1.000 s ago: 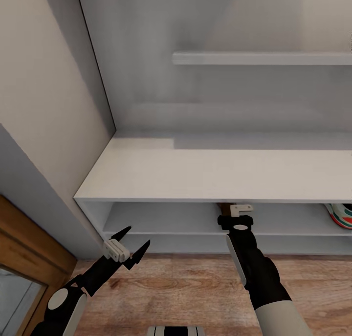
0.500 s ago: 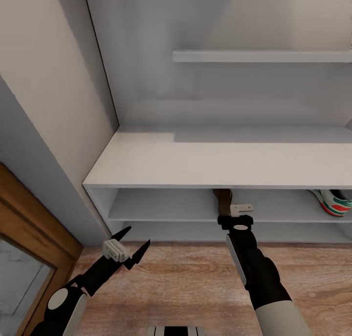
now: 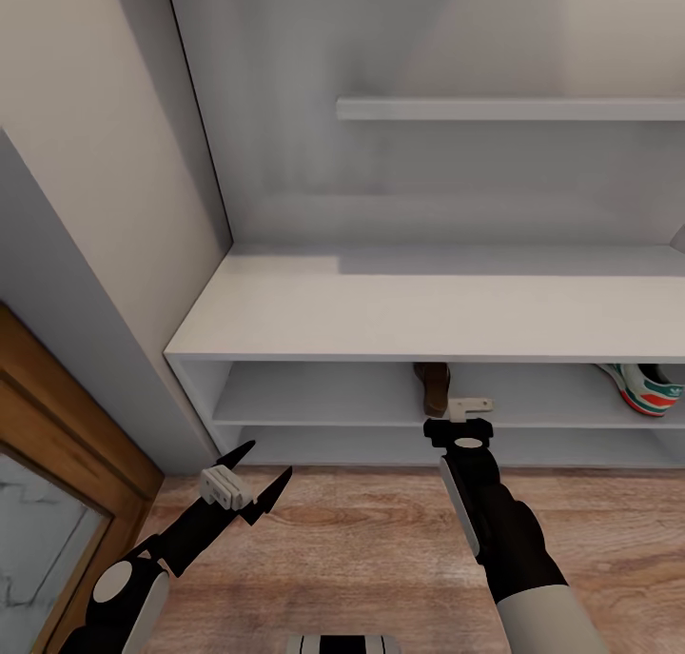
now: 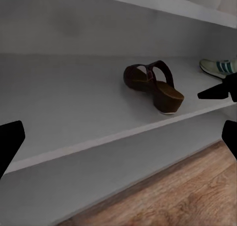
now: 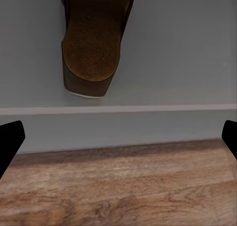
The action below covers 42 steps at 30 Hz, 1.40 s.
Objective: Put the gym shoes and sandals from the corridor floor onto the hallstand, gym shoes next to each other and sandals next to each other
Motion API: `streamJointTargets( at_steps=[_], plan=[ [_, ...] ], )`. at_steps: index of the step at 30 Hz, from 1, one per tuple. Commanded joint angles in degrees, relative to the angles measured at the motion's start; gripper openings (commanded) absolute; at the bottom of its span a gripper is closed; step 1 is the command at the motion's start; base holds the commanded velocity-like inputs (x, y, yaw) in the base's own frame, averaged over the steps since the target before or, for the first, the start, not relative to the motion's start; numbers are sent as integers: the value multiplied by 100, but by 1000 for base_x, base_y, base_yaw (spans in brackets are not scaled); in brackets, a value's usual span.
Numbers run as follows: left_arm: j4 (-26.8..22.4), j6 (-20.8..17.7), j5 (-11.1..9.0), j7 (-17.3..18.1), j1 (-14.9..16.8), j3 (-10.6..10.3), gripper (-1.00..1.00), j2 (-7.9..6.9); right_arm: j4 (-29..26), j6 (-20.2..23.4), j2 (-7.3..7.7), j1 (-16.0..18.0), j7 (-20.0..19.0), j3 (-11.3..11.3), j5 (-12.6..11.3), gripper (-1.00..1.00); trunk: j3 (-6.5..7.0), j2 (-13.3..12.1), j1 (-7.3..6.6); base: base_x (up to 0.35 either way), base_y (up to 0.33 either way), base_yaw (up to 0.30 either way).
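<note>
Since a second ago your head camera has pulled back and tilted, so more of the hallstand's (image 3: 428, 311) upper open shelf shows; the arms keep their places in the picture. You now see one sandal (image 3: 436, 387) on that shelf, heel toward you, just at 12 o'clock from your right pincer (image 3: 459, 432). A gym shoe (image 3: 649, 388) lies on the same shelf, well off at 3 o'clock from the sandal. Your right wrist camera looks down on the sandal's tan footbed (image 5: 94, 43) near the shelf's front edge, with the corridor floor (image 5: 118, 186) below it. Your right pincer is spread wide and empty. Your left pincer (image 3: 245, 487) hangs over the floor at 8 o'clock from the sandal, also spread and empty.
</note>
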<state>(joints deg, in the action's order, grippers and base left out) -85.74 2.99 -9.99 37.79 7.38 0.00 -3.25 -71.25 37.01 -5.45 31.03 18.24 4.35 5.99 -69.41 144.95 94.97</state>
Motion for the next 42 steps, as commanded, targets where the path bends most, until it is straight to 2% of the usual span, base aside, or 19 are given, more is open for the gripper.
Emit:
streamJointTargets(
  at_steps=[1,16,42],
  plan=[
    [-1,0,-1,0,0,0,100,0,1,-2,0,0,1,-1,1,100,0,0,0,-10,0,0],
    [-1,0,-2,0,0,0,100,0,64,-160,0,-7,3,2,15,100,0,0,0,-121,0,0],
    [-4,0,4,-12,0,2,100,0,93,-245,7,-17,4,9,41,100,0,0,0,-30,0,0]
  ],
)
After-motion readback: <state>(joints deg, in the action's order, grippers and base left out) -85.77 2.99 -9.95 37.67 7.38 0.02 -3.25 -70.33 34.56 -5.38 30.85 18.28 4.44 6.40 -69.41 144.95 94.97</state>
